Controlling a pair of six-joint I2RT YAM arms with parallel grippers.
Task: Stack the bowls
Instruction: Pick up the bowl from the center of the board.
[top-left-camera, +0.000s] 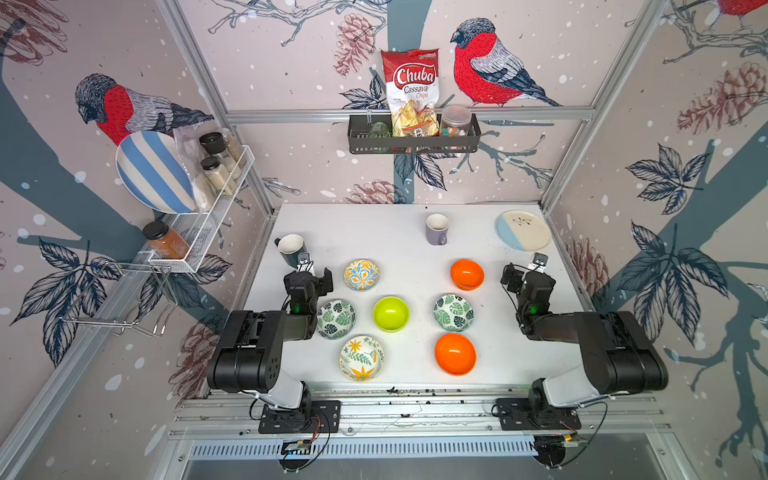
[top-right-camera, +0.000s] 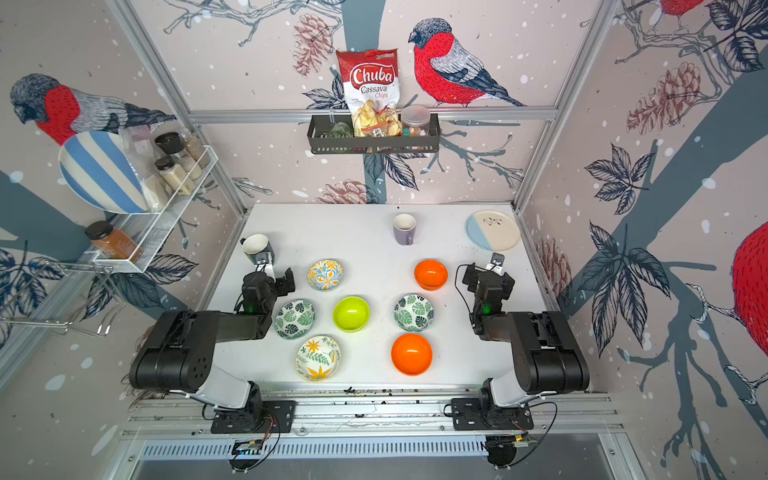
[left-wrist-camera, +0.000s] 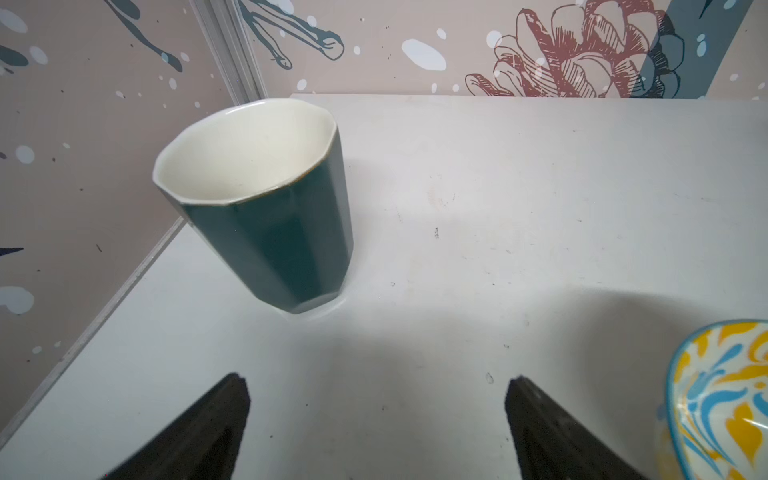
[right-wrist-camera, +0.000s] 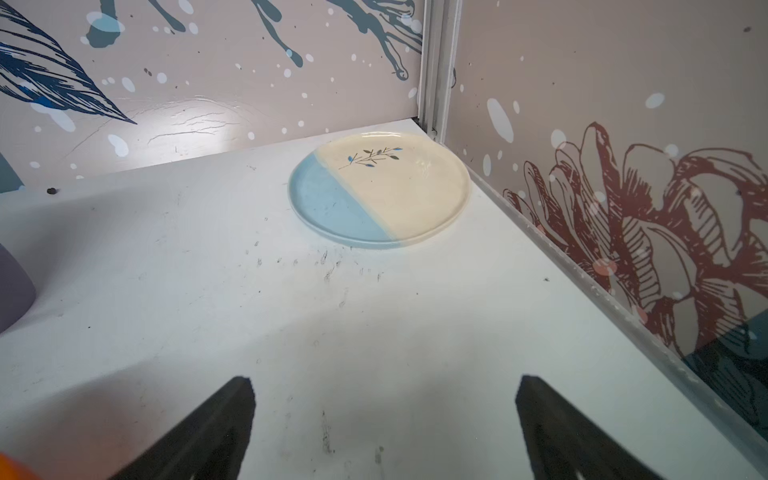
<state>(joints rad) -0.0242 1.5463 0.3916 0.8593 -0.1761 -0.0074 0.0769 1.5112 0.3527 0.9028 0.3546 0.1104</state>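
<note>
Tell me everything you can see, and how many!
orange bowls: two, orange, right side of the table
green bowl: one, lime, middle
leaf bowls: two, white and green, either side of the green bowl
flower bowls: two, yellow with blue or green, left of middle
mugs: two, dark green far left, purple at back
plate: one, cream and blue, back right corner
striped plate: one, blue and white, left wall rack
chip bag: one, red and white, back wall shelf
jars: several, clear, rack and shelf
claws: two, black; left claw facing the green mug, right claw facing the plate, both open, empty
</note>
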